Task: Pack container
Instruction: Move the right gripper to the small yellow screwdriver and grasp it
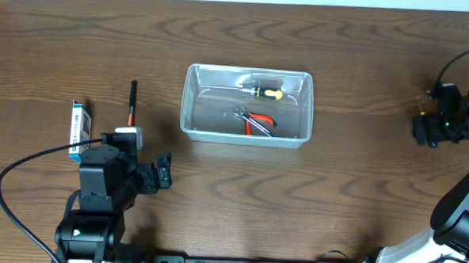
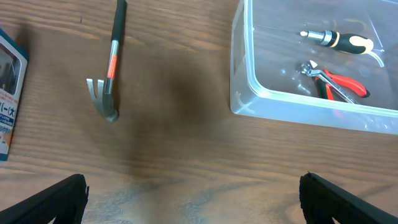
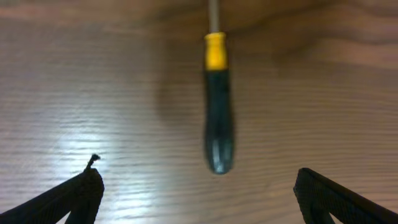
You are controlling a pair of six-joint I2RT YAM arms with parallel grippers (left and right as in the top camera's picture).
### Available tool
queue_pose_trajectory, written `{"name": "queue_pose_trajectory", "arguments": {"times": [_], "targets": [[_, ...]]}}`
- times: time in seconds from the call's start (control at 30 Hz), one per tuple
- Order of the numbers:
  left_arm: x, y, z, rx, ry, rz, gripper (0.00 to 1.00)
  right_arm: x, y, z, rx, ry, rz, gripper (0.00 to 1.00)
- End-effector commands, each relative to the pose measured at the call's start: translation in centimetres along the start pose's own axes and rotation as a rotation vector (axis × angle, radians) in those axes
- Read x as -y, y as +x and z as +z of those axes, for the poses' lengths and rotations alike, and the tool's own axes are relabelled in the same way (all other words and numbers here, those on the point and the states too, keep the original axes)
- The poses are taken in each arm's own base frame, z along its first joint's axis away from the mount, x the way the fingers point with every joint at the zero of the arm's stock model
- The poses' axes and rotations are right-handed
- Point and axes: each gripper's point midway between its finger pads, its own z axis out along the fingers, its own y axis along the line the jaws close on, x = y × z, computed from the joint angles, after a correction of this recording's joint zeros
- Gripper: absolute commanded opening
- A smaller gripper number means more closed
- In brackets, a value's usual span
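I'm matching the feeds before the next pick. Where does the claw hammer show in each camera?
Overhead: the hammer lies left of centre, with its handle pointing toward the top edge.
Left wrist: the hammer is at upper left, head toward the bottom of the picture.
Right wrist: not in it; only a black-and-yellow screwdriver shows.
Landmark: the clear container sits to the hammer's right in the overhead and left wrist views.
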Motion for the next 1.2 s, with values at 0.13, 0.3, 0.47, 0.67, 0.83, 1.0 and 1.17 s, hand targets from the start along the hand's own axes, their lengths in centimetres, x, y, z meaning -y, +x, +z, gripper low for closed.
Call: {"name": "queue_pose_trajectory", "arguments": {"times": [0.13,0.3,0.47,0.67,0.83,1.0,1.17], "targets": [[-0.1,-0.8,-0.4,0.022,-0.009,-0.010,0.98,-0.7,1.0,3.1,-0.055,-0.061,0.025,0.99],[-0.1,-0.8,-0.4,0.022,-0.009,-0.010,0.98,-0.9,1.4,5.2,-0.079,-0.078,0.038,0.99],[-0.1,-0.8,-0.4,0.022,-0.009,-0.010,0.98,-0.3,0.6,5.5,-0.046,-0.056,0.037,0.99],[-0.1,-0.8,-0.4,0.022,-0.009,-0.010,0.98,-0.2,0.7,6.2,-0.048,-0.057,0.041,0.99],[-0.1,-0.8,-0.4,0.023,-0.009,-0.010,0.98,-1.2,1.8,8.1,-0.095,-0.102,0.044,0.99],[-0.1,-0.8,-0.4,0.023,-0.008,-0.010,0.98,-1.6,2.2,8.8,-0.110,-0.123,0.046,0.98],[-0.1,-0.8,-0.4,0.023,-0.009,-0.010,0.98,-1.6,2.0,8.8,-0.100,-0.124,0.047,0.87]]}}
